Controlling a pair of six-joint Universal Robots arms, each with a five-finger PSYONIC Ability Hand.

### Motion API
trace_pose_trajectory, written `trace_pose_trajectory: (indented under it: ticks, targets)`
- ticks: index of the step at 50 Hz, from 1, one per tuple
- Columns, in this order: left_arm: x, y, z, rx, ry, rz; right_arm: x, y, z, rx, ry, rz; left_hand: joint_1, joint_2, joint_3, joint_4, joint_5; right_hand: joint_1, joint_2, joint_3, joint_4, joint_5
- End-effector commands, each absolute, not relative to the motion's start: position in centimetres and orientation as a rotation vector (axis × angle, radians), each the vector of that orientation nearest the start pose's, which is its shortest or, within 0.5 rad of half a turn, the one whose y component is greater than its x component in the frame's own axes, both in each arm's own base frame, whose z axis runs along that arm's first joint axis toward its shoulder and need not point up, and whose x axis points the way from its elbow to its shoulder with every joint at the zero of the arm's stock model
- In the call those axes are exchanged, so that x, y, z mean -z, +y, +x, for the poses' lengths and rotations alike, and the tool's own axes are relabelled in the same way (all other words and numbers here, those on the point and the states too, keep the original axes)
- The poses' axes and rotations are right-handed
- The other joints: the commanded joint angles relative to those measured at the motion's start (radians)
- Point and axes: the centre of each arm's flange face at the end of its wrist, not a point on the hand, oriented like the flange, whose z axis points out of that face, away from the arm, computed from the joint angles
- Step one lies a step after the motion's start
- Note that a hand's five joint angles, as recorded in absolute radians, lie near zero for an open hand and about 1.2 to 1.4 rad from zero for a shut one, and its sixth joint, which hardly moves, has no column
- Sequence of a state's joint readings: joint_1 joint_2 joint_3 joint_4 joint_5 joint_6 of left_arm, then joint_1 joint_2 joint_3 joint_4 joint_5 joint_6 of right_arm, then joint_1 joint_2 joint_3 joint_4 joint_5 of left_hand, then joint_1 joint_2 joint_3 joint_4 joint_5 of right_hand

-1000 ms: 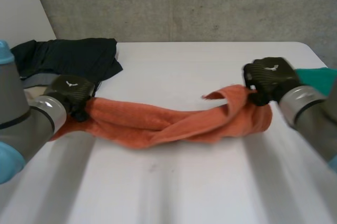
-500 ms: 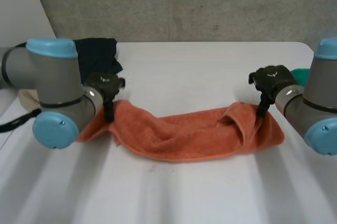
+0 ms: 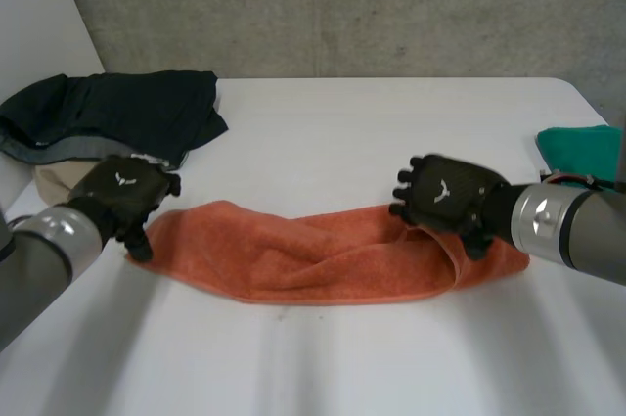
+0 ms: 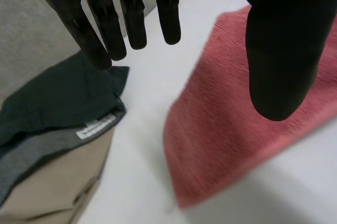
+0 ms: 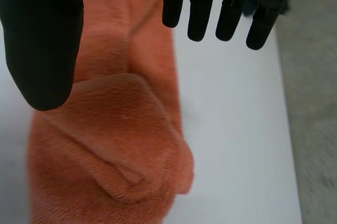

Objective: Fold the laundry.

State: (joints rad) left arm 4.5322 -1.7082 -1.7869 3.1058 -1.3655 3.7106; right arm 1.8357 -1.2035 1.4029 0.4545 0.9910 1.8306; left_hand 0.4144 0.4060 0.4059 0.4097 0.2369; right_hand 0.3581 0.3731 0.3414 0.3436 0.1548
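An orange towel (image 3: 323, 261) lies bunched in a long strip across the middle of the white table (image 3: 372, 132). My left hand (image 3: 125, 195) hovers at the towel's left end, fingers (image 4: 131, 16) straight and apart from the thumb, holding nothing; the towel's end (image 4: 231, 124) lies below it. My right hand (image 3: 442, 196) is over the towel's right end, where a fold sticks up. Its fingers (image 5: 231, 8) are straight and empty, with the rumpled towel end (image 5: 113, 145) under the palm.
A dark garment (image 3: 117, 113) lies on a beige one (image 3: 54, 181) at the table's back left, close to my left hand; both appear as the dark garment (image 4: 47, 103) and beige cloth (image 4: 52, 182) beside that hand. A green cloth (image 3: 582, 150) sits at the right edge.
Both hands have let go of the towel's ends and opened. The towel has dropped flat on the table. The left hand is about where it was, the right hand moved inward over the towel.
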Motion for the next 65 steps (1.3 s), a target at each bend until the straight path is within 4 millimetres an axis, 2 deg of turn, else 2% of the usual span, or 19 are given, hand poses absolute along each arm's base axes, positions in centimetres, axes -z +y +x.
trace_pose_trajectory:
  ticks: [1, 5, 11, 13, 14, 16, 21, 22, 25, 29, 33, 37, 41, 50, 54, 57, 60, 62, 65]
  targets:
    - [-18.6, -23.4, -18.7, 1.670, 2.447, 1.168, -20.4, -24.4, 24.8, 1.451, 1.522, -2.326, 0.113, 0.122, 0.122, 0.118, 0.116, 0.169, 0.154, 0.185, 0.183, 0.197]
    - [-17.8, -23.1, -18.5, 1.626, 2.479, 1.195, -19.2, -25.0, 24.7, 1.438, 1.517, -2.347, 0.078, 0.086, 0.087, 0.083, 0.081, 0.218, 0.203, 0.235, 0.233, 0.247]
    - [-16.7, -23.8, -18.7, 1.598, 2.490, 1.255, -17.2, -27.4, 24.8, 1.551, 1.516, -2.392, -0.051, -0.043, -0.043, -0.046, -0.048, 0.321, 0.306, 0.338, 0.336, 0.350]
    - [-16.4, -24.0, -18.9, 1.591, 2.490, 1.275, -17.1, -27.9, 24.9, 1.593, 1.517, -2.396, -0.078, -0.069, -0.069, -0.073, -0.075, 0.520, 0.505, 0.537, 0.534, 0.549]
    - [-16.2, -24.2, -19.2, 1.587, 2.488, 1.296, -17.1, -28.4, 25.1, 1.635, 1.516, -2.392, -0.083, -0.075, -0.075, -0.079, -0.080, 0.797, 0.782, 0.814, 0.812, 0.826]
    - [-16.0, -24.4, -19.5, 1.584, 2.483, 1.312, -17.4, -28.8, 25.2, 1.677, 1.527, -2.372, -0.092, -0.084, -0.084, -0.088, -0.089, 1.037, 1.022, 1.054, 1.052, 1.066]
    - [-15.7, -25.5, -20.3, 1.610, 2.443, 1.329, -18.2, -30.1, 25.5, 1.770, 1.681, -2.144, -0.145, -0.137, -0.137, -0.140, -0.142, 1.038, 1.023, 1.055, 1.053, 1.067]
    - [-15.5, -26.0, -20.6, 1.620, 2.419, 1.331, -18.7, -30.6, 25.4, 1.794, 1.750, -2.034, -0.148, -0.140, -0.140, -0.143, -0.145, 1.038, 1.023, 1.055, 1.053, 1.067]
    - [-15.4, -26.6, -21.0, 1.633, 2.385, 1.325, -19.4, -31.2, 25.1, 1.808, 1.852, -1.861, -0.148, -0.140, -0.140, -0.143, -0.145, 1.038, 1.023, 1.055, 1.053, 1.067]
    - [-15.2, -27.7, -21.8, 1.648, 2.304, 1.329, -19.6, -33.1, 23.9, 1.808, 2.090, -1.515, -0.139, -0.131, -0.131, -0.135, -0.136, 1.038, 1.023, 1.055, 1.053, 1.067]
    - [-15.2, -28.4, -22.6, 1.656, 2.236, 1.350, -19.7, -34.3, 22.6, 1.816, 2.260, -1.308, -0.125, -0.116, -0.116, -0.120, -0.122, 1.038, 1.023, 1.055, 1.053, 1.067]
    - [-14.8, -28.9, -23.6, 1.645, 2.187, 1.385, -19.7, -35.1, 21.3, 1.831, 2.357, -1.188, -0.107, -0.099, -0.099, -0.102, -0.104, 1.038, 1.023, 1.055, 1.053, 1.067]
    - [-14.3, -29.6, -24.1, 1.624, 2.155, 1.389, -19.3, -35.5, 20.9, 1.822, 2.389, -1.137, -0.098, -0.090, -0.090, -0.094, -0.095, 1.038, 1.023, 1.055, 1.053, 1.067]
    - [-13.5, -31.0, -25.9, 1.638, 2.111, 1.401, -18.2, -35.8, 20.4, 1.773, 2.433, -1.108, 0.060, 0.069, 0.069, 0.065, 0.063, 1.038, 1.023, 1.055, 1.053, 1.067]
    - [-13.0, -31.6, -26.6, 1.639, 2.094, 1.407, -18.2, -36.1, 20.1, 1.784, 2.442, -1.090, 0.063, 0.072, 0.072, 0.068, 0.066, 1.038, 1.023, 1.055, 1.053, 1.067]
    - [-12.5, -32.0, -27.0, 1.633, 2.090, 1.403, -18.3, -36.3, 19.9, 1.792, 2.445, -1.080, 0.157, 0.165, 0.165, 0.161, 0.160, 1.038, 1.023, 1.055, 1.053, 1.067]
    - [-12.4, -32.8, -27.3, 1.630, 2.072, 1.370, -18.2, -36.5, 20.0, 1.800, 2.440, -1.091, 0.377, 0.385, 0.385, 0.381, 0.380, 1.038, 1.023, 1.055, 1.053, 1.067]
    - [-12.6, -33.5, -27.2, 1.633, 2.056, 1.332, -18.3, -36.8, 20.1, 1.814, 2.433, -1.099, 0.676, 0.684, 0.684, 0.680, 0.679, 1.038, 1.023, 1.055, 1.053, 1.067]
    - [-13.6, -34.7, -27.5, 1.674, 2.019, 1.286, -18.4, -37.4, 20.6, 1.846, 2.413, -1.129, 0.981, 0.989, 0.989, 0.986, 0.984, 1.038, 1.023, 1.055, 1.053, 1.067]
